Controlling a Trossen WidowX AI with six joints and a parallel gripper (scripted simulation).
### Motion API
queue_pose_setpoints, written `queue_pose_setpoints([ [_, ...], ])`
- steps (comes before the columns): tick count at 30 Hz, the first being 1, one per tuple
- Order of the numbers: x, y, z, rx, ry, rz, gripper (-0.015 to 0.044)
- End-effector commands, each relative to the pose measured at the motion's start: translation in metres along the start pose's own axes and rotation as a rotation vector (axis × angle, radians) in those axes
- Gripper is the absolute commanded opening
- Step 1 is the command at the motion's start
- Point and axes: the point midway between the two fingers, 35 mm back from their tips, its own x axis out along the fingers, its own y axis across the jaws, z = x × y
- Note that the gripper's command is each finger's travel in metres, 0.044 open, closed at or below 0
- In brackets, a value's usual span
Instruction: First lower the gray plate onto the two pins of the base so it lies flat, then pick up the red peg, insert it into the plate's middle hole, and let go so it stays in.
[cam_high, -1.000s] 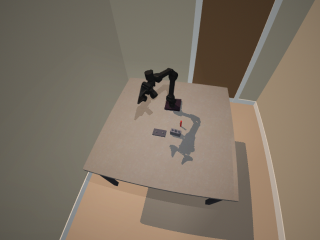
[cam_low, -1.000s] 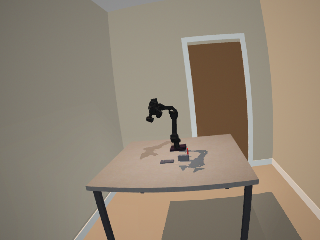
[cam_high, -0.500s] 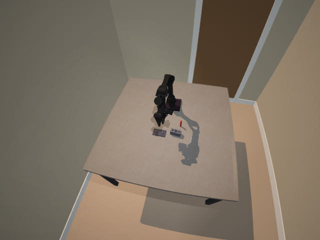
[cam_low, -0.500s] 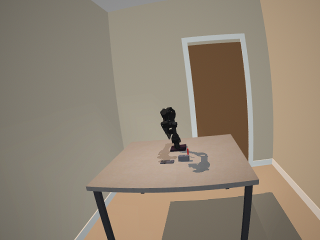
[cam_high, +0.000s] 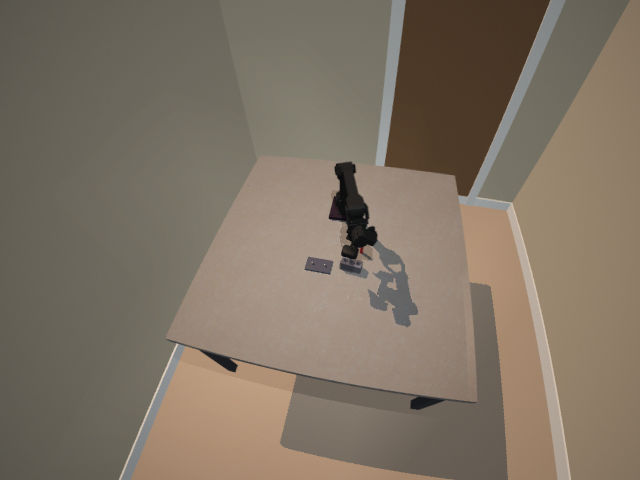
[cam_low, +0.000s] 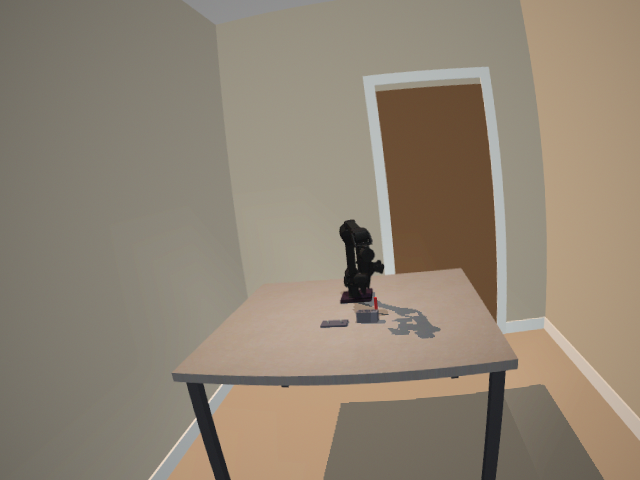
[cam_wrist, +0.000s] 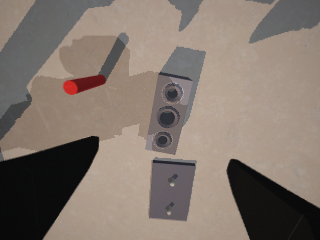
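Two pins (cam_wrist: 170, 195) visible from wrist and top — tool (cam_wrist: 162, 200) open.

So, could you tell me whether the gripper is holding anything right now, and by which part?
Nothing is held. The gripper is open, its fingers spread wide above the gray plate and the base.
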Motion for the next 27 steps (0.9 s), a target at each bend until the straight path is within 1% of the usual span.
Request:
queue_pose_setpoints([
  [1, -0.001, 0.0, -0.003, 0.018, 0.012, 0.004, 0.044],
  [3, 0.016, -0.001, -0.002, 0.018, 0.012, 0.003, 0.044],
  [6, 0.053, -0.001, -0.003, 0.018, 0.012, 0.003, 0.044],
  [7, 0.06, 0.0, -0.003, 0.018, 0.012, 0.003, 0.044],
  [11, 0.064, 0.0, -0.004, 0.018, 0.012, 0.003, 0.044],
  [14, 0.077, -0.004, -0.005, 0.018, 0.012, 0.003, 0.044],
  [27, 0.094, -0.005, -0.005, 0.018, 0.012, 0.003, 0.044],
])
